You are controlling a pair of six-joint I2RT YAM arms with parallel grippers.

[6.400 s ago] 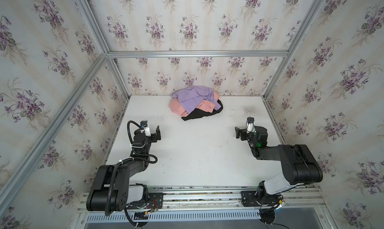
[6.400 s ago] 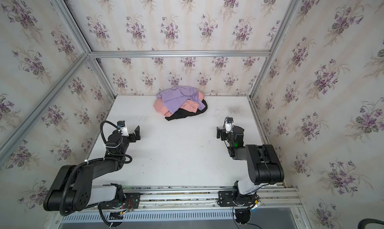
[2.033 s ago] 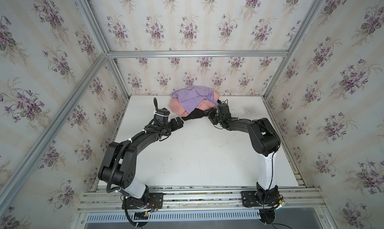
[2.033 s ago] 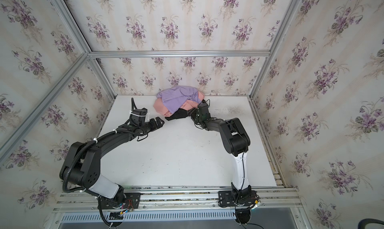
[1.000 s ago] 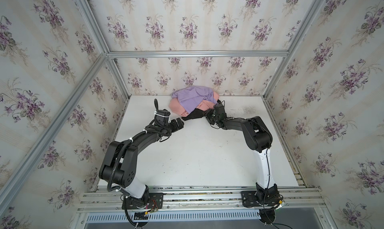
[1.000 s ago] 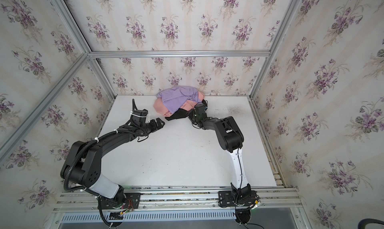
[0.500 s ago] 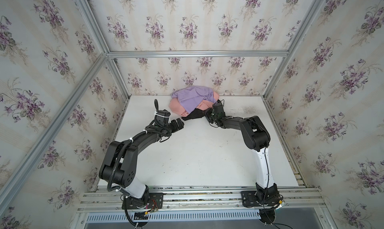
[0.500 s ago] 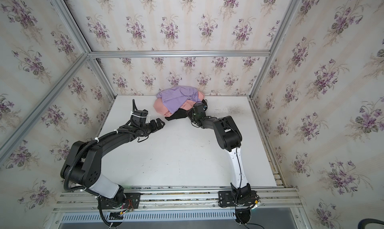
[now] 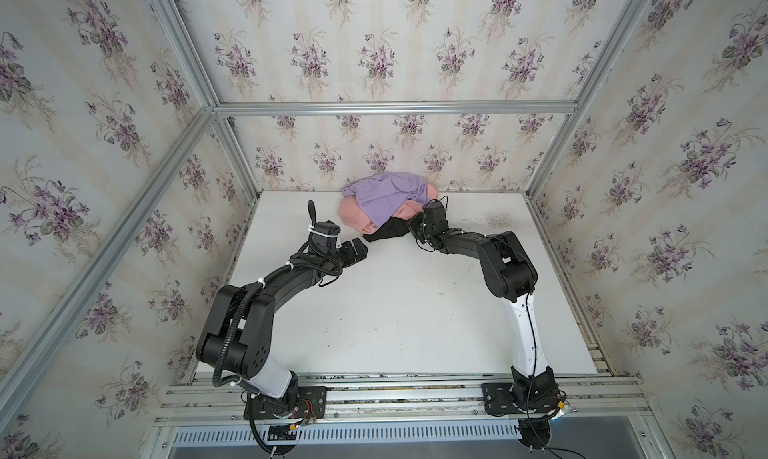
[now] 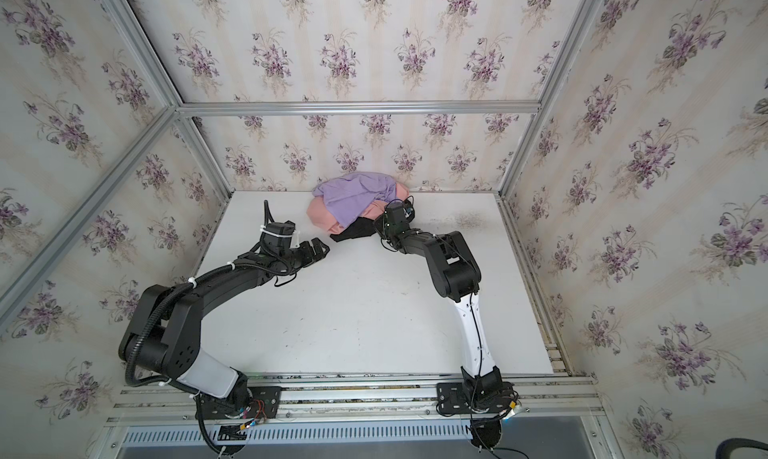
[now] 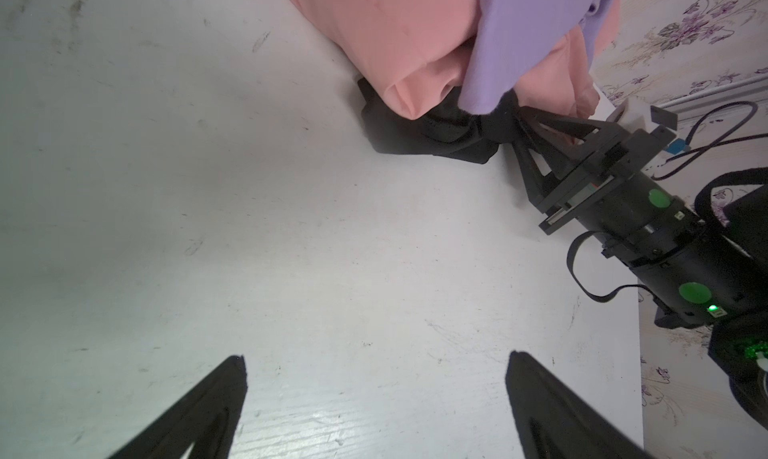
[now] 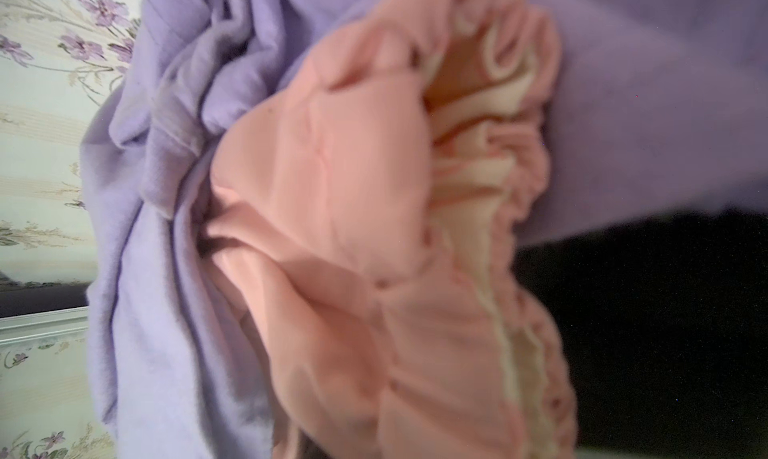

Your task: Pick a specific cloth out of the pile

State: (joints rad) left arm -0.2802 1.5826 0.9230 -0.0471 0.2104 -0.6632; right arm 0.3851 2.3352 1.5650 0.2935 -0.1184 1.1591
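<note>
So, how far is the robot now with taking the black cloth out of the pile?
Done: the right gripper is at the black cloth, jaws closing on its edge. In hand: that grip; the left gripper hangs open above the table, touching nothing. Left: the pull itself, since the black cloth lies under the pink cloth and the lilac cloth.

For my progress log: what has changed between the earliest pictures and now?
Both arms reached forward to the pile. The right gripper began closing on the black cloth. The left gripper stayed open, stopping short. The lilac garment and pink garment lie as before.
</note>
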